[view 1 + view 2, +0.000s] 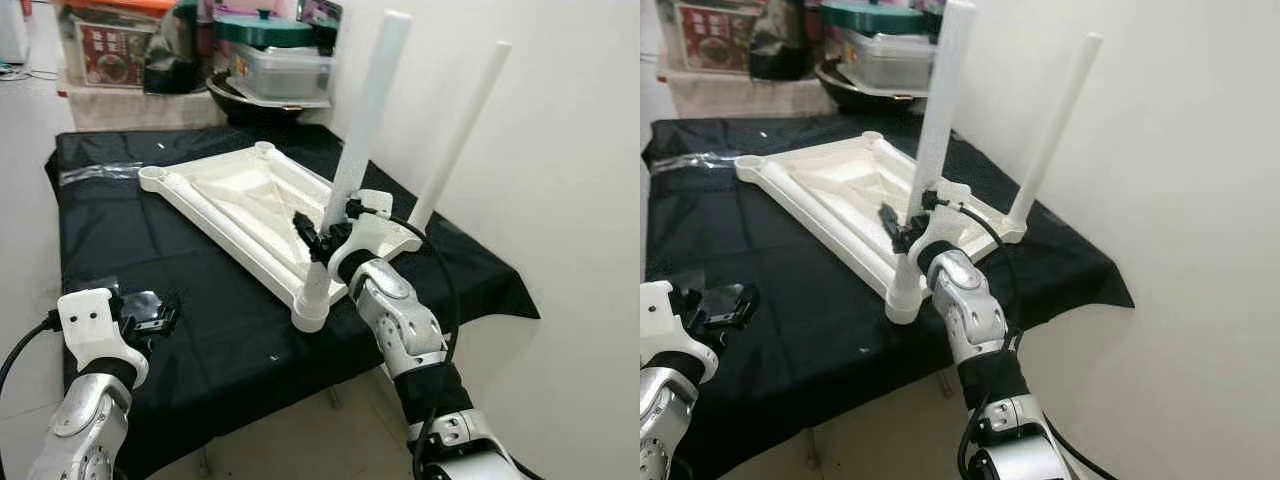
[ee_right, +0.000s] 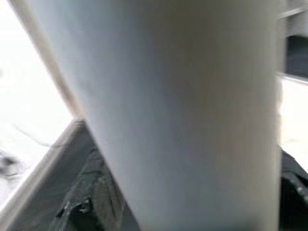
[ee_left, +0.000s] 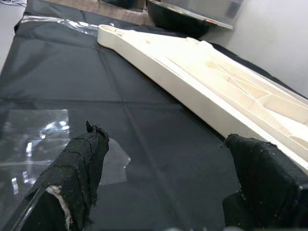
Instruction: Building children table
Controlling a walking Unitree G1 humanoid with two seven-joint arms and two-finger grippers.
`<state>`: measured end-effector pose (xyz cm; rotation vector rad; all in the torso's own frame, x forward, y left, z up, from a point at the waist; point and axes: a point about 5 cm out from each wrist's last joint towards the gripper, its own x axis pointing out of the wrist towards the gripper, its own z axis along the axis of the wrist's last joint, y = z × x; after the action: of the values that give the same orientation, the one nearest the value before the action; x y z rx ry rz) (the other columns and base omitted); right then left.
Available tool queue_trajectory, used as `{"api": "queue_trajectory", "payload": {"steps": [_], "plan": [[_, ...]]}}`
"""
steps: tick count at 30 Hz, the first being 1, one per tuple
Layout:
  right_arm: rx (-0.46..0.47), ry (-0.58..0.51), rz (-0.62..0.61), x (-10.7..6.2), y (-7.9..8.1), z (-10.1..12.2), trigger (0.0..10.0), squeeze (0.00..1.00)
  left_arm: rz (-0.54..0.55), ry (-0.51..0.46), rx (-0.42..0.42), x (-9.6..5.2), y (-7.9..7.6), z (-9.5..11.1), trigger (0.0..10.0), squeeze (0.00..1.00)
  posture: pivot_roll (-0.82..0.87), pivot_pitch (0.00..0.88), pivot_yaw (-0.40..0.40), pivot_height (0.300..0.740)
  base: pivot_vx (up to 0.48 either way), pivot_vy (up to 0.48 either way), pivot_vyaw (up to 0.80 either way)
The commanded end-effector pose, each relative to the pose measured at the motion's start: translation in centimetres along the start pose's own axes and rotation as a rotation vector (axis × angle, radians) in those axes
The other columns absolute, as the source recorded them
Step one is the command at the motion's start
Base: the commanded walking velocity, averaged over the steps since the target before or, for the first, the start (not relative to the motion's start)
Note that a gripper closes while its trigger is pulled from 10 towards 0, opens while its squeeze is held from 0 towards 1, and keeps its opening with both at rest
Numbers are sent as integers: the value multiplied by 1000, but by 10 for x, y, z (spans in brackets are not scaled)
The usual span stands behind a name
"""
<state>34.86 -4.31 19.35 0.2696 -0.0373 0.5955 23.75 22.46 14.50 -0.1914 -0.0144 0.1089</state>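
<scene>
A cream plastic tabletop (image 1: 240,195) lies upside down on a black-clothed table (image 1: 120,240). Two white legs stand up from its sockets: one at the near corner (image 1: 365,120), one at the right corner (image 1: 460,130). My right gripper (image 1: 325,228) is open around the near leg low down, just above its socket; in the right wrist view that leg (image 2: 183,96) is pressed close to the camera. My left gripper (image 1: 150,312) hovers open over the cloth near the table's front left, nothing between its padded fingers (image 3: 82,159). The tabletop's long edge (image 3: 216,77) runs ahead of it.
A sheet of clear plastic wrap (image 3: 33,139) lies on the cloth under the left gripper, and another strip (image 1: 100,172) at the far left. Behind the table stand a black wok (image 1: 250,105), a lidded container (image 1: 280,65) and a box (image 1: 110,50). A white wall (image 1: 570,200) is close on the right.
</scene>
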Motion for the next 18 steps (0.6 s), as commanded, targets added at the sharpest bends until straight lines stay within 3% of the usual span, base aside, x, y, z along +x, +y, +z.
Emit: {"api": "queue_trajectory", "payload": {"steps": [1, 2, 3, 5, 6, 7, 8, 9, 10, 11, 12, 14, 15, 16, 18], "plan": [[12, -32, 255, 6, 26, 15, 10000, 0, -24, -4, -11, 1, -4, 0, 10000, 0, 216, 0, -174, 740, 0, 0, 0], [12, -32, 255, 6, 26, 15, 10000, 0, -24, -4, -11, 1, -4, 0, 10000, 0, 216, 0, -174, 740, 0, 0, 0], [-3, -39, 431, 1, 34, 23, 10000, 0, -25, -5, -14, 1, -4, 0, 10000, 0, 215, 0, -174, 740, 0, 0, 0], [-3, -39, 431, 1, 34, 23, 10000, 0, -25, -5, -14, 1, -4, 0, 10000, 0, 215, 0, -174, 740, 0, 0, 0], [-5, -17, 618, -8, 42, 26, 10000, 0, -29, -7, -18, 1, -4, 0, 10000, 0, 217, 0, -176, 740, 0, 0, 0], [-5, -17, 618, -8, 42, 26, 10000, 0, -29, -7, -18, 1, -4, 0, 10000, 0, 217, 0, -176, 740, 0, 0, 0], [-24, 11, 774, -18, 49, 24, 10000, 0, -32, -8, -22, 1, -4, 1, 10000, 0, 220, 0, -177, 740, 0, 0, 0], [-24, 11, 774, -18, 49, 24, 10000, 0, -32, -8, -22, 1, -4, 1, 10000, 0, 220, 0, -177, 740, 0, 0, 0], [-62, 45, 852, -23, 56, 13, 6235, 0, -34, -9, -26, 2, -4, 1, 10000, 0, 223, 0, -180, 740, 0, 0, 0], [-62, 45, 852, -23, 56, 13, 6235, 0, -34, -9, -26, 2, -4, 1, 10000, 0, 223, 0, -180, 740, 0, 0, 0], [-91, 78, 845, -22, 58, 0, 0, 0, -34, -10, -28, 2, -4, 1, 10000, 0, 225, 0, -181, 740, 0, 0, 0], [-142, 94, 619, -3, 49, -16, 0, 0, -31, -11, -29, 2, -4, 1, 10000, 0, 232, 0, -184, 740, 0, 0, 0], [-142, 94, 619, -3, 49, -16, 0, 0, -31, -11, -29, 2, -4, 1, 10000, 0, 232, 0, -184, 740, 0, 0, 0], [-131, 158, 98, 20, 11, -23, 0, 0, -31, -13, -31, 0, -4, 1, 10000, 0, 224, 0, -182, 740, 0, 0, 0], [-131, 158, 98, 20, 11, -23, 0, 0, -31, -13, -31, 0, -4, 1, 10000, 0, 224, 0, -182, 740, 0, 0, 0]]}}
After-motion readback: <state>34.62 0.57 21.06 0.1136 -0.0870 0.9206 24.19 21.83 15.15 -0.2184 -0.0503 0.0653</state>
